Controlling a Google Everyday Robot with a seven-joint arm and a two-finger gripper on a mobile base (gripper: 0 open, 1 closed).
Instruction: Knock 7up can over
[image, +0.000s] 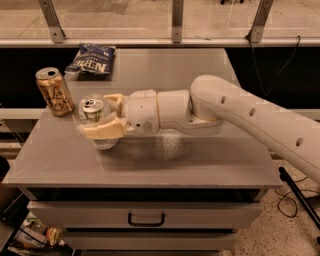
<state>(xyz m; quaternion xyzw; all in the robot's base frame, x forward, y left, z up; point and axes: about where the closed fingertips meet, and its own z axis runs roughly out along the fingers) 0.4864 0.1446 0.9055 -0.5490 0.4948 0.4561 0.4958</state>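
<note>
In the camera view, my tan two-finger gripper (97, 116) sat at nine o'clock on the matte grey tabletop (165, 165). Its fingers were narrowed onto the white-silver 7up can with the green and red logo (92, 109), one finger in front and one behind. The can was not yet on its side. Its shiny silver top still faced up, so I judged the tipping still left to do. My smooth white plastic arm (240, 112) reached in from three o'clock. A glossy gold-tan cylindrical can with script lettering (54, 93) stood upright at ten o'clock of the 7up can, close by. A crinkled dark blue snack bag (91, 60) lay at twelve o'clock.
</note>
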